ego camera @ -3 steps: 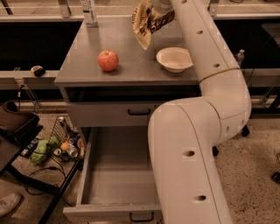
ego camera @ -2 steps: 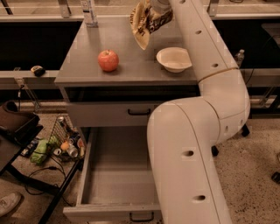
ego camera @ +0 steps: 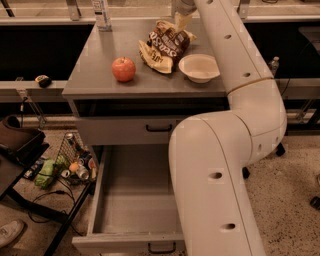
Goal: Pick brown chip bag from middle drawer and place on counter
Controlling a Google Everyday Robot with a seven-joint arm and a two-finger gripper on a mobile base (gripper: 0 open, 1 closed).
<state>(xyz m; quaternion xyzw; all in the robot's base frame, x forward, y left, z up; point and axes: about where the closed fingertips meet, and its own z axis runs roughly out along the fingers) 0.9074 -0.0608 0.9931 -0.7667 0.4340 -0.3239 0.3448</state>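
Item: brown chip bag (ego camera: 164, 44), lying on tabletop (ego camera: 100, 75) between apple (ego camera: 123, 69) and bowl (ego camera: 199, 67); end effector (ego camera: 181, 7) at its upper cream end (grip state cannot be told); advised: withdraw straight upward, clear of bowl.

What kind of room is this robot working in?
Probably a robot test lab or workshop: a grey metal cabinet with its middle drawer open, speckled floor, a basket of cans. The gripper is by the brown chip bag on the counter.
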